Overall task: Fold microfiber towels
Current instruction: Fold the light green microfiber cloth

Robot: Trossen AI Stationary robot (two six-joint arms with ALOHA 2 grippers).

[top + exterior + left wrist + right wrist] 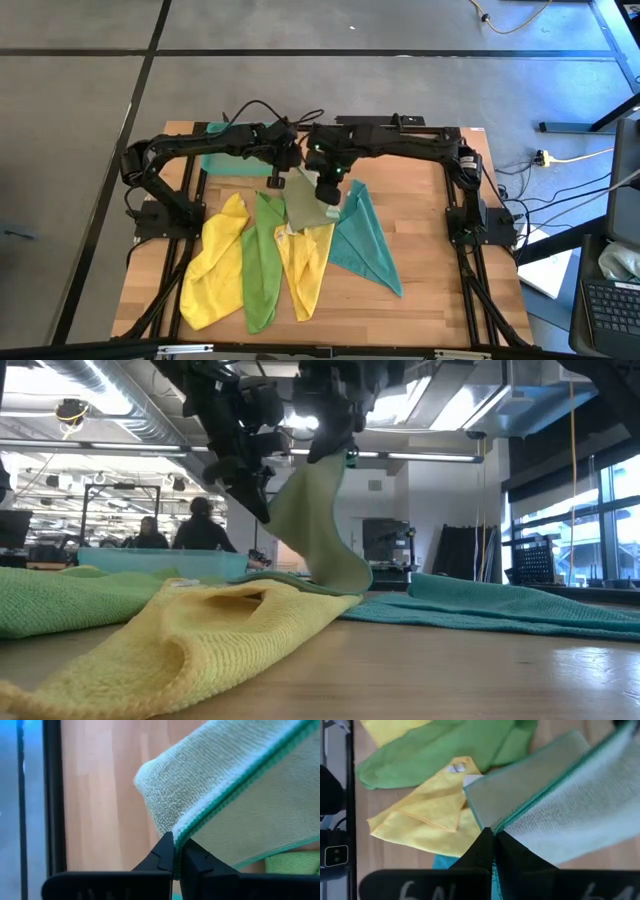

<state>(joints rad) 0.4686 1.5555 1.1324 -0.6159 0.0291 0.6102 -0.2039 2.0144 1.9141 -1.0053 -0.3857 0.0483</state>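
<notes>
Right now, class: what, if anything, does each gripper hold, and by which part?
Both hold the pale olive-green towel. The left gripper and the right gripper are each shut on its green-stitched edge, lifting it above the other cloths.

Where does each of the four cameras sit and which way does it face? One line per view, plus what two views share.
High view: overhead, facing down at a slant to the table; both arms show.
Low view: at tabletop height, facing level across into the room; arms enter from above.
Left wrist view: on the left arm; left gripper shut on the pale olive-green towel.
Right wrist view: on the right arm; right gripper shut on the same towel's edge.
Shared: high and low views both show that towel lifted.
</notes>
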